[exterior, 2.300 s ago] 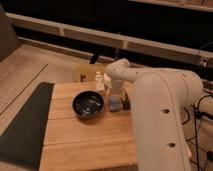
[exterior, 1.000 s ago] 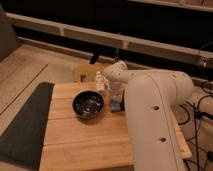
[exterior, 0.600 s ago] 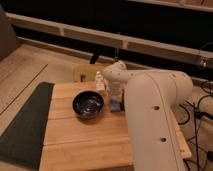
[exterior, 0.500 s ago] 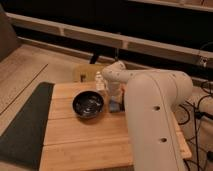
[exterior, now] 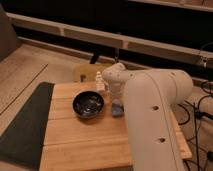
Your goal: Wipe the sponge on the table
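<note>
Where the arm (exterior: 150,100) bends down toward the table (exterior: 85,135)'s far edge, its gripper (exterior: 116,99) pinches the sponge (exterior: 118,109). Jaws closed, sponge touching the wood.

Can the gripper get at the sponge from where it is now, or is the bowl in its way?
Probably yes: the gripper sits right above the sponge; the bowl stands apart to one side.

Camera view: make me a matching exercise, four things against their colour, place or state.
Things:
1 bowl
2 sponge
3 mat
4 gripper

Descriptions:
A dark grey-green, beside the table
B shut, down at the sponge
C blue-grey, beside the bowl
D black, round, on the table

Pairs: 1-D, 2-C, 3-A, 4-B
</note>
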